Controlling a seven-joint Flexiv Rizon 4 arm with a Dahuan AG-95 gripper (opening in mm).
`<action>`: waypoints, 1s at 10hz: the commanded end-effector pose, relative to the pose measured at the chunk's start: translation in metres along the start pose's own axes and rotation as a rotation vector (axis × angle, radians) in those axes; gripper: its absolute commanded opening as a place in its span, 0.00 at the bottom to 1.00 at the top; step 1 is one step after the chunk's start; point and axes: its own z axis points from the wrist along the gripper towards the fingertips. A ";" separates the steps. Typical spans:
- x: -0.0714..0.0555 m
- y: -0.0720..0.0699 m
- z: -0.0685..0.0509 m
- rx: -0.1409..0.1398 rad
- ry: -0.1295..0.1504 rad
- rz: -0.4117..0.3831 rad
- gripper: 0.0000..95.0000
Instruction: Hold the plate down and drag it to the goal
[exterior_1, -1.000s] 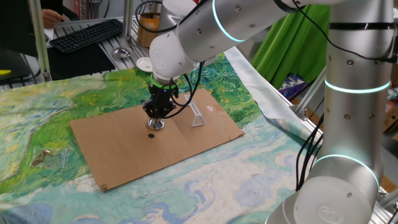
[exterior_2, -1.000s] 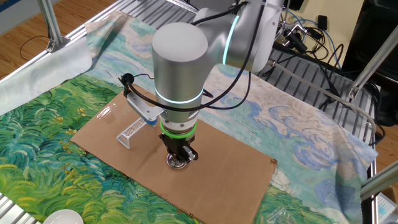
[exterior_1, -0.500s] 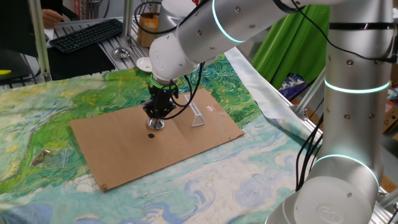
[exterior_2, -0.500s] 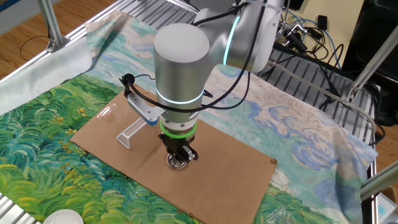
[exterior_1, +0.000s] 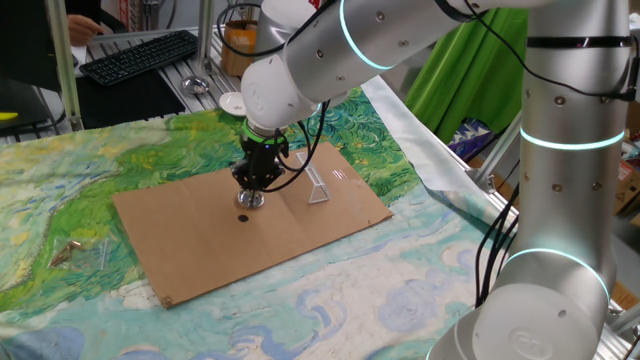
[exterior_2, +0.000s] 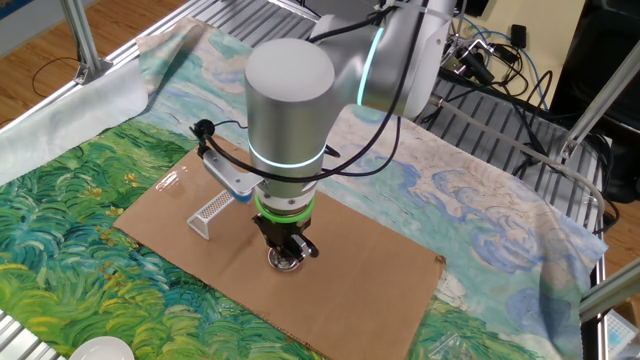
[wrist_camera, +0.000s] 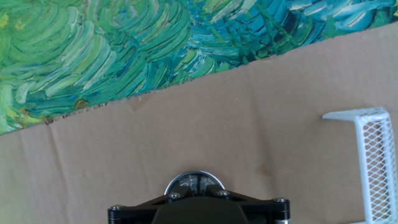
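Now the Tool Sits on the Little Plate

Right now the tool (exterior_1: 256, 186) is down on top of the plate (exterior_1: 254, 200), a tiny shiny metal dish. The plate lies on a flat sheet of cardboard (exterior_1: 200, 245), near the middle of one fixed view. In the hand view you can only see the plate's top edge (wrist_camera: 194, 181) at the bottom of the frame, peeking out from under the black tool. The fingers are closed.

The goal (exterior_1: 318, 188) is a small see-through triangle frame. It stands on the cardboard a little to the right of the plate, near but not touching. In the other fixed view the goal (exterior_2: 208, 213) is to the left of the plate (exterior_2: 286, 262). A small black dot (exterior_1: 242, 215) sits just beside the plate, lower left of it in one fixed view.

I think the plate is light, hard and slippery on top. It is too flat and small to pinch well. Pushing straight down on its middle looks best. If the push is off to one edge, the plate may tip up or slide away. The cardboard looks a bit rough, so the drag should be slow and steady.

A painted cloth (exterior_1: 80, 180) covers the counter under the cardboard.
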 end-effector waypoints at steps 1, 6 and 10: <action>0.000 -0.001 -0.001 0.001 0.001 -0.001 0.00; -0.002 -0.006 -0.001 0.004 -0.001 -0.011 0.00; -0.001 -0.010 -0.003 0.007 0.000 -0.016 0.00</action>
